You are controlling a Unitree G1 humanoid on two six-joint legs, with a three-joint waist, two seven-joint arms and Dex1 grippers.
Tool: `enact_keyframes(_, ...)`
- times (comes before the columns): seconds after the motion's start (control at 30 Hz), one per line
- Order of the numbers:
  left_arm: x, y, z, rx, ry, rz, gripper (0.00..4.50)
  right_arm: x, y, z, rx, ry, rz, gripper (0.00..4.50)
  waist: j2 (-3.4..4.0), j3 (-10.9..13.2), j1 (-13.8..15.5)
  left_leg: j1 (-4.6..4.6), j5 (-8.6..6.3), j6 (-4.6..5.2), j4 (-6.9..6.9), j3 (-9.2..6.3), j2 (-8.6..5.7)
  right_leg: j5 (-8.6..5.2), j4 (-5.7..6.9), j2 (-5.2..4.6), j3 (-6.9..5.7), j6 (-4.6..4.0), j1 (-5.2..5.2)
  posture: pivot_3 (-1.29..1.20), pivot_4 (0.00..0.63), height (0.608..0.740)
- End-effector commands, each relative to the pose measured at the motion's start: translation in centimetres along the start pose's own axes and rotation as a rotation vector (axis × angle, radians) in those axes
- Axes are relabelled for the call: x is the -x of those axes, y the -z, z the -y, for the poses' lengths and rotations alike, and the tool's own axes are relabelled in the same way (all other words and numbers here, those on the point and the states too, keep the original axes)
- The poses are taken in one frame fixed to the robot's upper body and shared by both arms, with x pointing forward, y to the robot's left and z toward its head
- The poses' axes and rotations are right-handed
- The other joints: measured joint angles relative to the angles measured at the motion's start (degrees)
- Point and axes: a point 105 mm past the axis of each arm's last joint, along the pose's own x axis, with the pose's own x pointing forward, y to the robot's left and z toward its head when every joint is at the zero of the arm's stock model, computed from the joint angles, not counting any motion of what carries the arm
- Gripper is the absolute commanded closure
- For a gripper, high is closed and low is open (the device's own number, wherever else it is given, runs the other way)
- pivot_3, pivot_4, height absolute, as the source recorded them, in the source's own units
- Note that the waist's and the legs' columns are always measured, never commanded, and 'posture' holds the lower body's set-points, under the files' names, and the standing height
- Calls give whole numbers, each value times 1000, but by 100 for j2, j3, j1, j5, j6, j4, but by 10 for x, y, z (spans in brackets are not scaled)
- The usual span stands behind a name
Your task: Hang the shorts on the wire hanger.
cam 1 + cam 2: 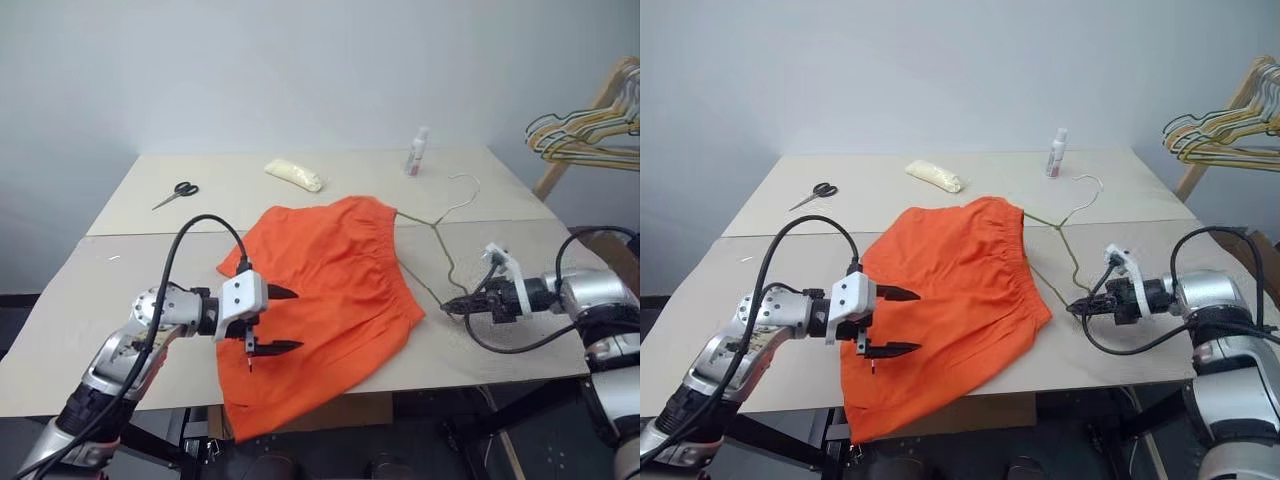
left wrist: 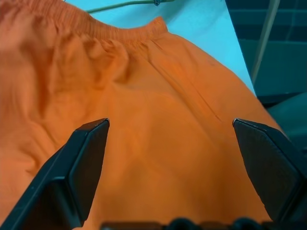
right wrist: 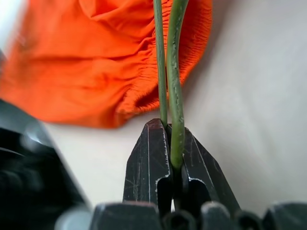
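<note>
While the left gripper point(image 1: 283, 320) hovers wide open over the shorts point(image 1: 330, 290) on the table point(image 1: 120, 290), the right gripper point(image 1: 450, 305) is closed on the wire hanger point(image 1: 440, 255).

No text, label, brand, number or sign can be read in these pictures. The small bottle point(image 1: 417, 151) at the far side of the table point(image 1: 120, 290) carries a label, but its print is too small to make out.
</note>
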Motion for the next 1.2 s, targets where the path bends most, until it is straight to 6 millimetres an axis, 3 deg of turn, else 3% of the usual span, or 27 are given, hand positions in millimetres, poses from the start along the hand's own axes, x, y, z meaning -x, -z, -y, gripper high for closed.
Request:
enact_keyframes(0.03,4,-16,-21,-74,-76,32,34,14,-47,-9,195,69,126,4500,3,0,-4,0,0,0,0,1,0,0,1,0,1,0,-1,143,0,740)
enact_keyframes(0.1,6,-21,-32,-92,-120,44,34,15,-55,-13,269,100,137,4500,3,0,-7,0,0,0,0,0,1,0,1,1,0,0,-1,137,0,740)
enact_keyframes(0.23,19,-51,-66,-132,-249,142,34,18,-71,-24,494,173,127,4500,2,1,-5,-5,0,-1,1,-1,2,0,-1,3,-2,0,-2,133,0,740)
enact_keyframes(0.53,42,-101,-115,-257,-349,244,34,-5,-70,-28,780,270,13,4500,0,1,-18,-5,22,-38,4,3,-12,2,-2,4,-3,3,4,140,0,740)
enact_keyframes(0.67,39,-98,-116,-292,-220,194,34,-19,-70,-25,872,319,-53,4500,0,1,-81,-4,27,-46,4,6,-11,2,4,14,-1,3,5,139,0,740)
enact_keyframes(0.87,27,-75,-120,-330,-39,19,34,-33,-81,-31,909,320,-50,4500,-1,2,-181,-4,29,-46,6,7,-12,2,5,21,-2,3,10,139,0,740)
enact_keyframes(1.2,16,-64,-132,-336,55,-103,34,-42,-88,-45,948,283,-91,4500,-3,3,-214,-14,24,-37,11,7,-9,2,2,26,-4,5,7,127,0,740)
